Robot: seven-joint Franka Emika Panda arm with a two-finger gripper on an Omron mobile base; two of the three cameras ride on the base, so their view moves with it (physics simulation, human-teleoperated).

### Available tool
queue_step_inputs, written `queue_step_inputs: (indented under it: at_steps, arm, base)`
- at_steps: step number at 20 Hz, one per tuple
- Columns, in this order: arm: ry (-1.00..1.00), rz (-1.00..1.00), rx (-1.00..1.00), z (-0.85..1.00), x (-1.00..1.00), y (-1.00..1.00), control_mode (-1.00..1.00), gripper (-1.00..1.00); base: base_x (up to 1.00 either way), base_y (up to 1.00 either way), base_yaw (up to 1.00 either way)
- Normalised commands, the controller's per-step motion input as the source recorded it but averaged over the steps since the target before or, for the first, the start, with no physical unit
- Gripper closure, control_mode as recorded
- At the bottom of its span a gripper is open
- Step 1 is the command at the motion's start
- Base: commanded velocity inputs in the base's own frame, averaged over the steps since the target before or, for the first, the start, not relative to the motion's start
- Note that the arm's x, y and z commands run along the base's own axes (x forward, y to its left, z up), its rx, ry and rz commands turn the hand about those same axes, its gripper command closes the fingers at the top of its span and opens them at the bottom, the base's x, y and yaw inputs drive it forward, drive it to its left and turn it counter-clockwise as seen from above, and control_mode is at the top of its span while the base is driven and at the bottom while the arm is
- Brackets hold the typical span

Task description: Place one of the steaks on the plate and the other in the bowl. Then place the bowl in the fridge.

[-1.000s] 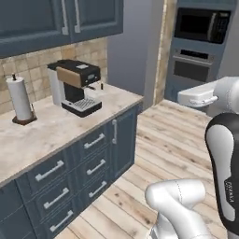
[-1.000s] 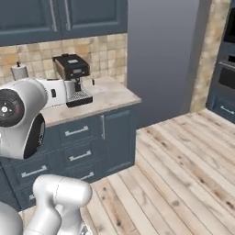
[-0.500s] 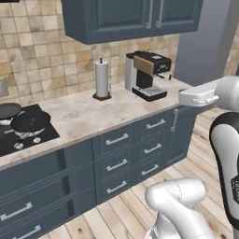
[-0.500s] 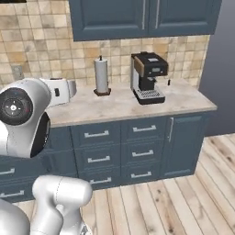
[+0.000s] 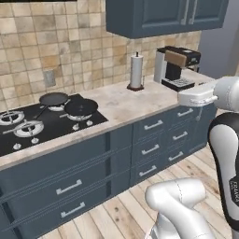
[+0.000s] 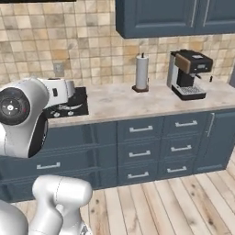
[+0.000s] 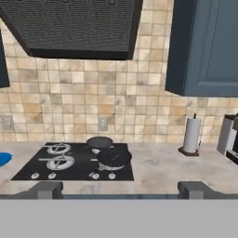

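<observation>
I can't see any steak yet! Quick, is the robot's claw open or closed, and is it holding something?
Gripper: open, the two fingertips stand wide apart, holding nothing.

You are looking at a home kitchen. A pale stone counter [image 5: 126, 105] runs along a wall of tan tiles [image 5: 70, 51], with dark blue drawers [image 6: 151, 147] under it and matching blue cupboards [image 6: 174, 16] overhead. A black gas hob [image 5: 35, 123] is set into the counter, carrying two dark pans [image 5: 79, 107], and a dark extractor hood [image 7: 74, 28] hangs above it. A roll of paper towel [image 6: 142, 72] stands upright beside a coffee machine [image 6: 189, 73]. A wall socket [image 7: 103, 124] sits in the tiles, and the floor is light wooden planks [image 6: 183, 202].
</observation>
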Motion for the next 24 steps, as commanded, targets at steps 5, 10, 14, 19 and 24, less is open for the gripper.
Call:
queue_step_inputs:
  at_steps: [5, 10, 14, 19, 24]
  arm:
    - [0.0, 0.0, 0.0, 0.0, 0.0, 0.0, 1.0, -1.0]
    - [0.0, 0.0, 0.0, 0.0, 0.0, 0.0, 1.0, -1.0]
    - [0.0, 0.0, 0.0, 0.0, 0.0, 0.0, 1.0, -1.0]
    - [0.0, 0.0, 0.0, 0.0, 0.0, 0.0, 1.0, -1.0]
    - [0.0, 0.0, 0.0, 0.0, 0.0, 0.0, 1.0, -1.0]
  base:
    - [-0.53, 1.0, 0.01]
    - [-0.64, 1.0, 0.05]
    - [-1.0, 1.0, 0.25]
    - [-0.8, 1.0, 0.31]
    - [0.19, 1.0, 0.09]
